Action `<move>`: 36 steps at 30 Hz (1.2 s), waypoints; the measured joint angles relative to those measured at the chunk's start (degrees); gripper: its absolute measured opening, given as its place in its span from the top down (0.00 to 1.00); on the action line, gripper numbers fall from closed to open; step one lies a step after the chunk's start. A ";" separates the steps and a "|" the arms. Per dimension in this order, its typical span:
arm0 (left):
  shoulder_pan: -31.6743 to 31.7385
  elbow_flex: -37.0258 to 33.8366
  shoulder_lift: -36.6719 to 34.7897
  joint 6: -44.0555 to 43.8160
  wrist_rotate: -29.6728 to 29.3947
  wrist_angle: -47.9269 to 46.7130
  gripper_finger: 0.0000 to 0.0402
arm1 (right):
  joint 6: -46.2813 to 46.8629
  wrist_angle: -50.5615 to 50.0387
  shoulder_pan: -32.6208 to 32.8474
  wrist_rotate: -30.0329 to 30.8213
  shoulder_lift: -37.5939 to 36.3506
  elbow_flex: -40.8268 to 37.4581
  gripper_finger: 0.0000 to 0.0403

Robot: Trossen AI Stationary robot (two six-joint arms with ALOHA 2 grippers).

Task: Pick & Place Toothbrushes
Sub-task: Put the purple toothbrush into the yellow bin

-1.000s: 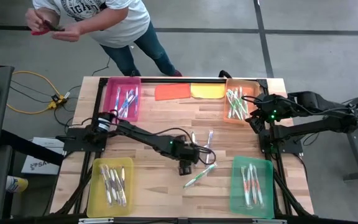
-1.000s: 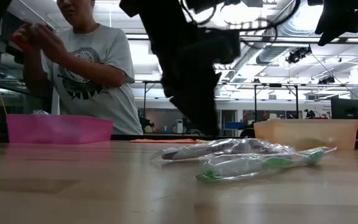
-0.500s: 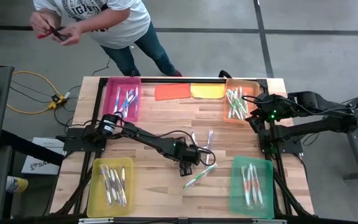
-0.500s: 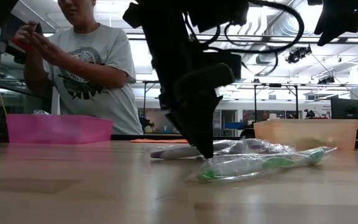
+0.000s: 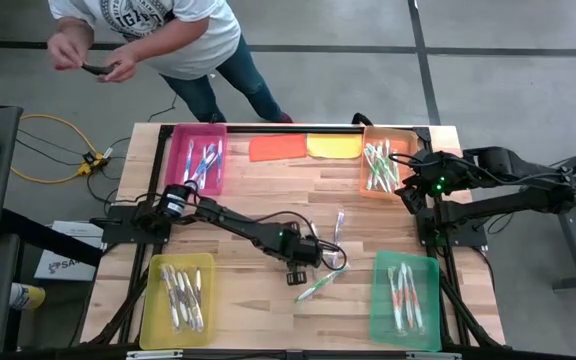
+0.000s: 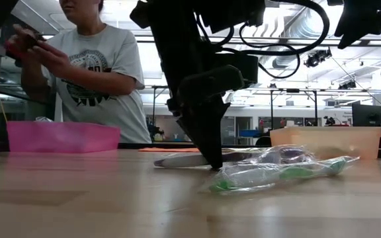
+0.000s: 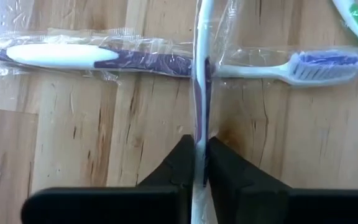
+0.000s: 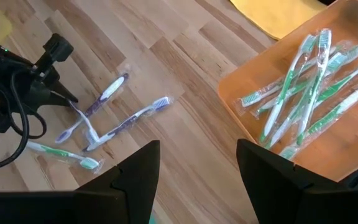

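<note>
Pale wooden planks [image 5: 268,200] are forming the work surface, and I am taking the pink plastic tray [image 5: 200,160] at the far left corner as my landmark.

Toward me from that tray, the yellow plastic tray [image 5: 177,291] is holding a handful of wrapped brushes. Right of the pink tray, past the table's middle, my left gripper [image 7: 200,163] is pressing down to the planks with its dark fingers [image 7: 180,163] pinched shut on a purple-and-white toothbrush in a crinkly clear wrapper [image 7: 200,74]. A second wrapped purple-and-white brush [image 7: 166,61] is lying crosswise under it, and a green-and-white wrapped brush [image 6: 276,173] is resting just beside them.

I judge the grip is narrow and on slippery film, so I am planning to lift straight and slowly, watching that the crossing brush is not dragged along.

Further right, the translucent orange tray [image 5: 387,160] is holding green-and-white brushes, and my right gripper [image 8: 197,177] is waiting above its near edge with jaws spread and nothing between them. Nearest me on that side, the green plastic tray [image 5: 406,298] is carrying orange-and-white brushes.

Behind the pink tray a person [image 5: 158,30] is standing.
</note>
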 joint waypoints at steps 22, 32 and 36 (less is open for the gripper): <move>2.26 -0.31 -20.23 33.35 11.54 -30.57 0.96 | -1.57 -0.38 0.01 -0.01 0.02 0.00 0.49; -9.45 -2.22 -26.88 45.66 18.11 -51.54 0.96 | -1.79 -0.83 0.02 0.00 -0.02 0.00 0.49; -15.82 -5.29 -28.41 48.82 21.34 -50.77 0.96 | -1.79 -0.85 0.02 0.00 -0.04 0.00 0.49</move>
